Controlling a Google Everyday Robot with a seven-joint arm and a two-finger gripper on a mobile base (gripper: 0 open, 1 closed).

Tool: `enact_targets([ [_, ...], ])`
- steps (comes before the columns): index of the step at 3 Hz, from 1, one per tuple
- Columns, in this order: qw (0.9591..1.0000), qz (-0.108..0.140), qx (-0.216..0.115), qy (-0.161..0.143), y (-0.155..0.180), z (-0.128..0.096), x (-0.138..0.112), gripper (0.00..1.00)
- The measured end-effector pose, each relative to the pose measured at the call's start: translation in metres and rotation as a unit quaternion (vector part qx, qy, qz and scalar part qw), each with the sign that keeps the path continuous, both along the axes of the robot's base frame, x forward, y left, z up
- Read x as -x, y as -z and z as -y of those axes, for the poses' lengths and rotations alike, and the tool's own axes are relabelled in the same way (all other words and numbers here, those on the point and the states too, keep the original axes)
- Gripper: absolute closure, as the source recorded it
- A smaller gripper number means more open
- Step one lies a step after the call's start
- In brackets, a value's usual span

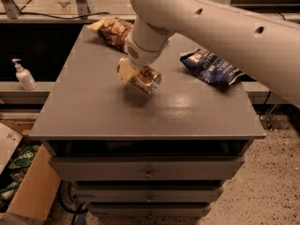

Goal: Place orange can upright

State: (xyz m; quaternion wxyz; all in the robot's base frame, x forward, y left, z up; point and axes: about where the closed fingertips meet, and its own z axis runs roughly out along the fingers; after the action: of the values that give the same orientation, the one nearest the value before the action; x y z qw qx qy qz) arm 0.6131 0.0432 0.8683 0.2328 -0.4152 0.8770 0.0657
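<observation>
The orange can [151, 81] is coppery with silvery patches. It lies tilted on its side, its silver end facing front right, a little above the grey table top [93, 111] near the middle. Its shadow falls on the table just below. My gripper [136, 75] comes down from the large white arm [197, 22] and is shut on the can from the left and above. One yellowish finger [123, 71] shows on the can's left side; the other is hidden behind the can.
A brown snack bag [112, 31] lies at the table's back left. A blue snack bag [211, 68] lies at the right. A soap pump bottle [24, 76] stands on a ledge to the left. A cardboard box [28, 191] is on the floor at the left. Drawers sit below the top.
</observation>
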Motion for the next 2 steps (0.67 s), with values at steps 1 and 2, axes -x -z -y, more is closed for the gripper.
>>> enact_targets([
  [1, 0.9946, 0.029, -0.099, -0.007, -0.024, -0.007, 0.001, 1.0],
  [2, 0.977, 0.056, -0.205, -0.013, -0.039, -0.013, 0.0, 1.0],
])
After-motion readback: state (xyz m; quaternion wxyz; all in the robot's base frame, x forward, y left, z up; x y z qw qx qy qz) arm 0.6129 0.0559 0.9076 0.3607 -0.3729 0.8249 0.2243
